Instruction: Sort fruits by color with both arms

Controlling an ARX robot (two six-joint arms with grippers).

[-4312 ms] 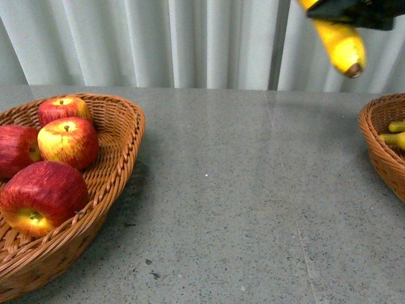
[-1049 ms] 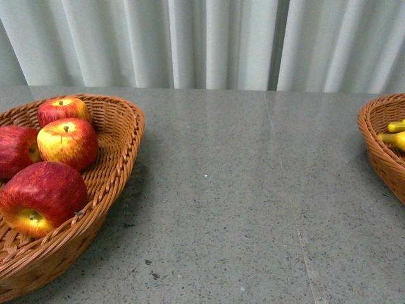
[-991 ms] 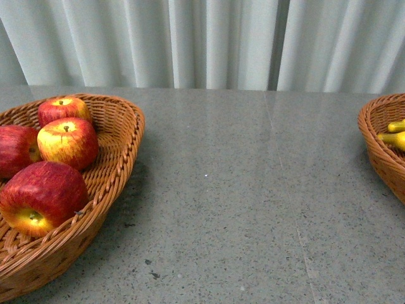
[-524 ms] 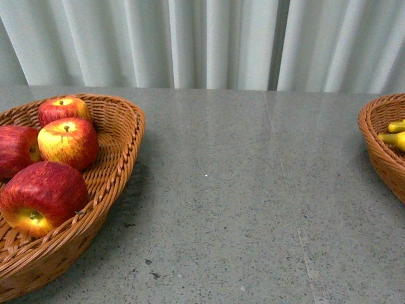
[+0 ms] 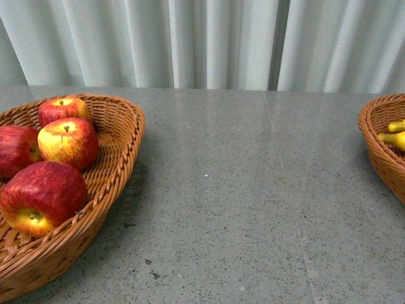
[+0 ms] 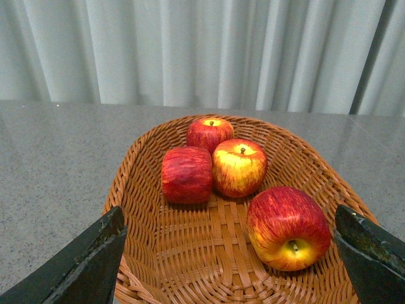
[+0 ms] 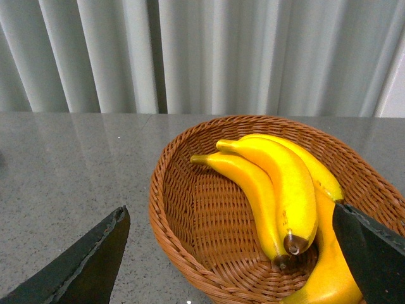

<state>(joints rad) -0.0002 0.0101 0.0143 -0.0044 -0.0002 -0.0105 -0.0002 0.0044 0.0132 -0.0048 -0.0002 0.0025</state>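
Front view shows neither of my arms, only the grey speckled table (image 5: 240, 190) with a wicker basket at each side and pale curtains (image 5: 209, 41) behind. The left basket (image 5: 117, 164) holds four red apples with yellow patches: one at the far end (image 5: 61, 109), one yellow-faced apple (image 5: 68, 142) just in front of it, a dark red one (image 5: 14, 149) touching that at the picture's edge, and the nearest apple (image 5: 41, 196) lying on its side. The right basket (image 5: 380, 149) is cut off by the frame, with only yellow banana tips (image 5: 393, 136) showing inside. From my left wrist, my left gripper (image 6: 231, 253) hangs over the apple basket (image 6: 145, 183) with its fingers (image 6: 88, 263) spread wide on either side and nothing between them; all four apples (image 6: 288, 227) rest on the weave. From my right wrist, my right gripper (image 7: 231, 253) is likewise spread apart and empty above the other basket (image 7: 183, 215), where several bananas (image 7: 285, 183) lie together, brown tips toward the camera.
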